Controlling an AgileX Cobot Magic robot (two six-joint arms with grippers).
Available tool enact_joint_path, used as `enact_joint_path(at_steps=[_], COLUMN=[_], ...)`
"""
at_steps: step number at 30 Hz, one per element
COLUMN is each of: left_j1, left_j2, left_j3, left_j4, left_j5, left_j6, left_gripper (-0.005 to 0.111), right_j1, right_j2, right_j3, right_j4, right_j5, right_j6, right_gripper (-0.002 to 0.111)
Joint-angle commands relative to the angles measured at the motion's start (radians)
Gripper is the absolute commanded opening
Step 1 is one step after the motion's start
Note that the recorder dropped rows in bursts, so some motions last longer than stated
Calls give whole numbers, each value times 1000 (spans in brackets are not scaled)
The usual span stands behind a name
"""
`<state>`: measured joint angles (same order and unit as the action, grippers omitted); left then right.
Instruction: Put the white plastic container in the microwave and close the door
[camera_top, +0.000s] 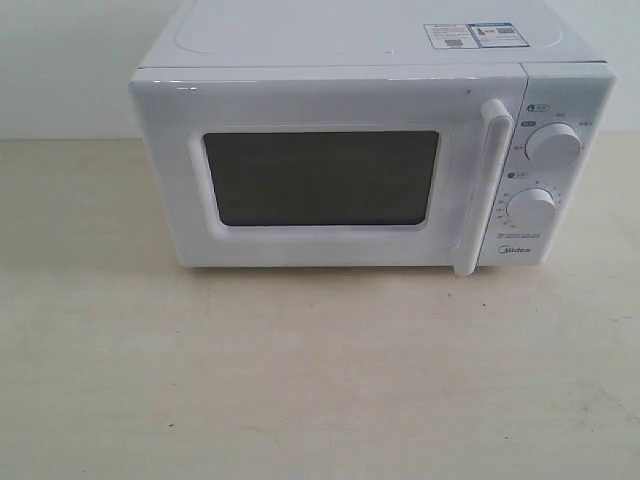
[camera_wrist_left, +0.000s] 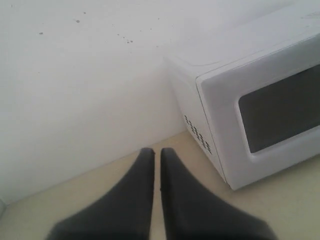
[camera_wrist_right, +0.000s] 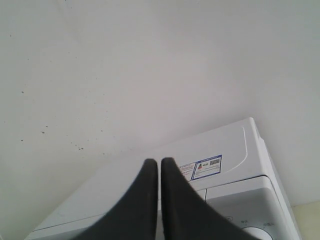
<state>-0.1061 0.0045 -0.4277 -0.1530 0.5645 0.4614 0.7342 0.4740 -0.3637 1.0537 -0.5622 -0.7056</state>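
The microwave is sitting on the table in the upper middle of the frame, its door resting shut. The left hand and right hand are pinching narrow, holding nothing.

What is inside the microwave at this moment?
The door of the microwave is shut. Its dark window shows only flat grey, no shape behind it. So the inside is covered; whether anything sits there cannot be told.
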Motion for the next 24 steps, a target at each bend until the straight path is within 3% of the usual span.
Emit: enact_joint_path(at_steps=[1,5,14,18,24], left_j1=[4,4,4,4,4], left_j2=[-4,-4,-4,-4,-4], left_j3=[31,62,220,281,393], left_j4=[40,101,381,363,194], left_j5=[-44,-63,-199,-340,-441], left_j6=[-5,-69,-480,-578,-461], left_gripper=[4,4,4,4,4], right_j1=[-5,-5,-5,-5,-5], right_j2=[-3,-3,-3,-3,-3], right_j3=[6,6,6,6,6], right_j4=[-9,-9,-9,-9,-9], right_j5=[-7,-7,-7,-7,-7], right_j6=[-10,-10,-10,-10,-10], right_gripper=[0,0,0,0,0])
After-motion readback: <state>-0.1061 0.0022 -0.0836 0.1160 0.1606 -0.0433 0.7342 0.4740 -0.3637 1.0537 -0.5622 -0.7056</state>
